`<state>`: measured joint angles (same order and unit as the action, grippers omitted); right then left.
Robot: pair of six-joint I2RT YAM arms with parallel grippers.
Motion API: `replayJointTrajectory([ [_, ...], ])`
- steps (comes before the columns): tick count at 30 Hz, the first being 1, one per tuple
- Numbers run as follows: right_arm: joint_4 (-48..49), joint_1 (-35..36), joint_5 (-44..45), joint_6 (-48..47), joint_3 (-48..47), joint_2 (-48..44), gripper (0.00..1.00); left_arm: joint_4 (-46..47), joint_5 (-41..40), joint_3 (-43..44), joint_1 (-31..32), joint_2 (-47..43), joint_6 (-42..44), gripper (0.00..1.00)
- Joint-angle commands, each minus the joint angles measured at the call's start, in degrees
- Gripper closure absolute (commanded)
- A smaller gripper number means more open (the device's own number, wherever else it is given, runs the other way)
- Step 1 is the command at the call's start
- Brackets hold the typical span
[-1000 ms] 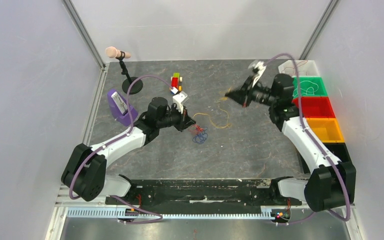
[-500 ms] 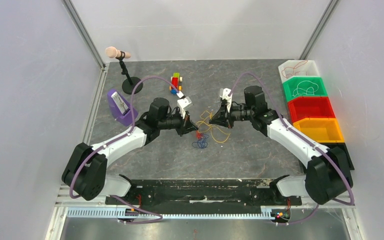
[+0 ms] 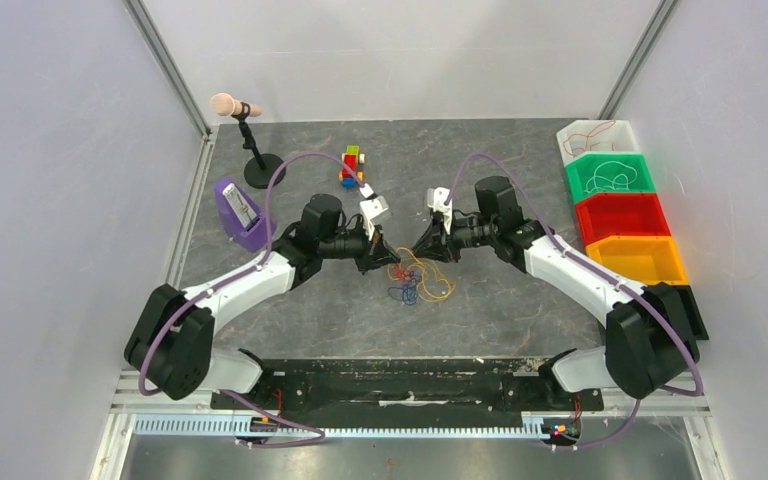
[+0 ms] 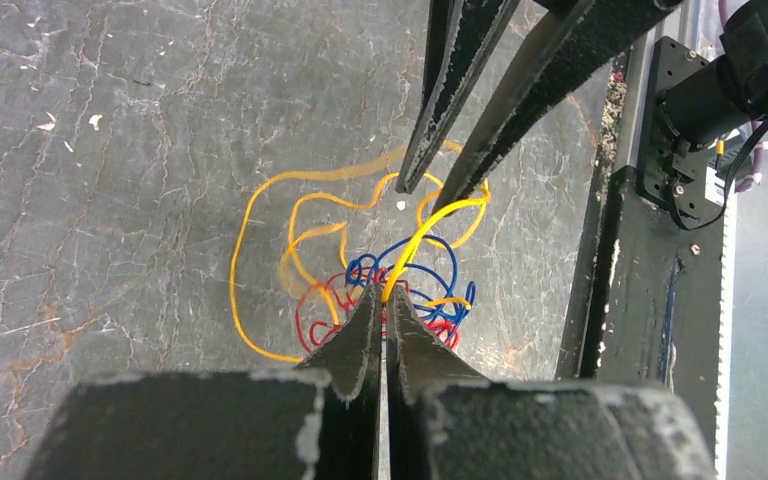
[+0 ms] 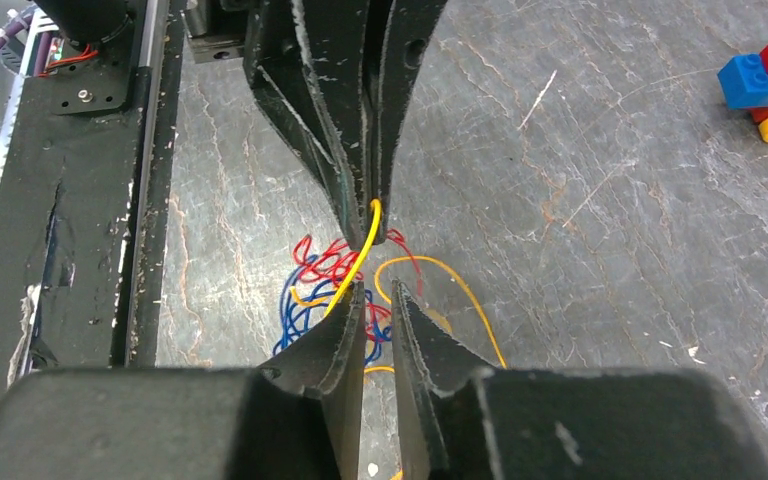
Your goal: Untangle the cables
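Note:
The cables (image 3: 415,280) are a small bunch of thin red, blue and yellow-orange wires on the grey table, between the two grippers. My left gripper (image 3: 385,258) is shut on a yellow wire (image 4: 430,225) that rises out of the bunch (image 4: 415,280); its tips (image 4: 385,297) pinch it. My right gripper (image 3: 418,250) faces it from the right, tips a short way off. Its jaws (image 5: 378,298) stand a narrow gap apart and hold nothing. The yellow wire (image 5: 360,250) runs past its left finger, and the bunch (image 5: 325,285) lies just beyond its tips.
Bins stand in a row at the right edge: white (image 3: 597,135), green (image 3: 615,175), red (image 3: 625,215), orange (image 3: 642,258). A toy brick car (image 3: 352,165), a microphone stand (image 3: 260,165) and a purple object (image 3: 240,212) stand at the back left. A black rail (image 3: 400,385) runs along the near edge.
My right arm has swung from beside the bins to the middle and lowered to the bunch. My left gripper has shifted slightly right. The yellow-orange loops have gathered closer to the red and blue wires.

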<state>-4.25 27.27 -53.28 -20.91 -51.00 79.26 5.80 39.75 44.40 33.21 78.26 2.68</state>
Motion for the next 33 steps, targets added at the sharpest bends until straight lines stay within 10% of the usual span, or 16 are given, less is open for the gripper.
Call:
replayJointTrajectory([
  [1, 0.10, 0.68, -2.07, -0.87, -1.12, 0.16, 0.80, 0.06, 0.73, 2.51, 0.23, 0.98, 4.68, 0.98],
  [19, -2.95, -0.62, 1.90, 12.57, -5.23, 5.58, 0.23, -7.87, -3.10, 4.02, 0.36, 5.75, 5.58, 0.98],
  [27, 2.66, 0.51, 10.81, 16.39, -3.80, 10.37, 0.40, -7.64, -2.39, 2.52, 0.36, 2.69, 4.03, 0.97],
  [33, 1.65, 0.86, 9.40, 15.47, -2.26, 10.64, 0.75, -7.65, -3.27, 0.37, 0.25, 1.29, 1.69, 0.96],
])
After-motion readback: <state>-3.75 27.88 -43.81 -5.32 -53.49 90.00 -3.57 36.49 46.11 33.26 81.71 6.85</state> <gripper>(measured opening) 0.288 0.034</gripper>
